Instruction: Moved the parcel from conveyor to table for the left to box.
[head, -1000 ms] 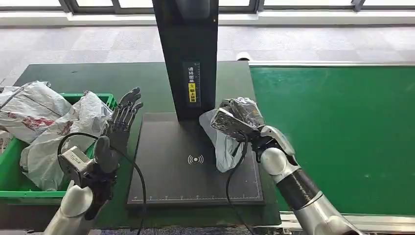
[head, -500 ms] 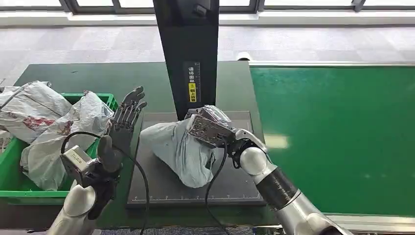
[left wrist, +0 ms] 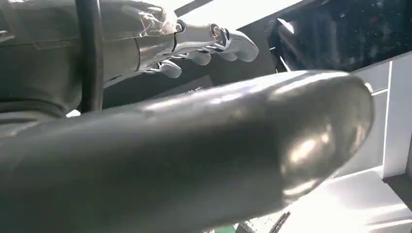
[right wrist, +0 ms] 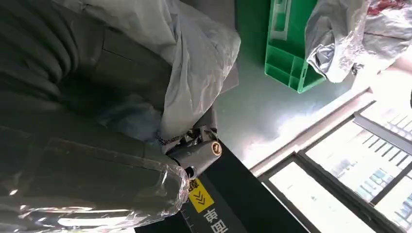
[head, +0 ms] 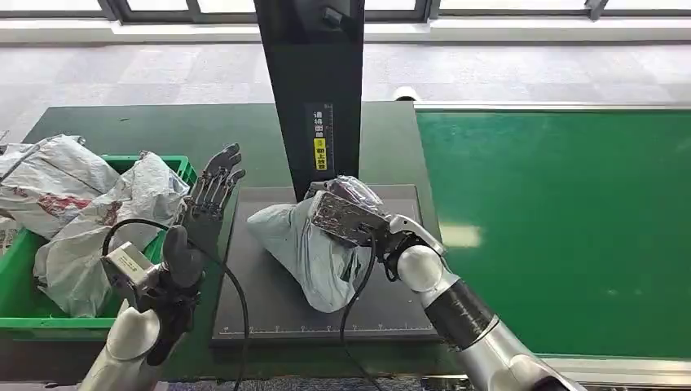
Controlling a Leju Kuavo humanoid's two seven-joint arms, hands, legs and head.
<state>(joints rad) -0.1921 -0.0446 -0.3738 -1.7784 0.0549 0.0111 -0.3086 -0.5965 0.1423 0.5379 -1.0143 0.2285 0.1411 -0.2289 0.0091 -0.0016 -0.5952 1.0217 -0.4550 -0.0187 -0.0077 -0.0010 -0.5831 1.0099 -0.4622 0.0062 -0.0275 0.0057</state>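
Head view: right hand [head: 349,213] grips the grey parcel [head: 305,254], fingers clamped on its upper end; the bag hangs below the hand and rests on the black scanning plate [head: 261,301]. Compared with half a second ago, the parcel sits slightly nearer this hand and looks more bunched; the hand has barely shifted. Left hand [head: 208,199] stays raised beside the plate's far side from the right hand, fingers apart, holding nothing. Beyond the left hand, a green bin [head: 20,281] holds crumpled grey bags [head: 98,216]. Dark green surface [head: 122,126] carries plate and bin; the green conveyor [head: 562,228] runs outward of the right hand. Grey floor and window frames behind. Black post [head: 314,90] bears a yellow-and-white label [head: 323,147], writing unreadable.
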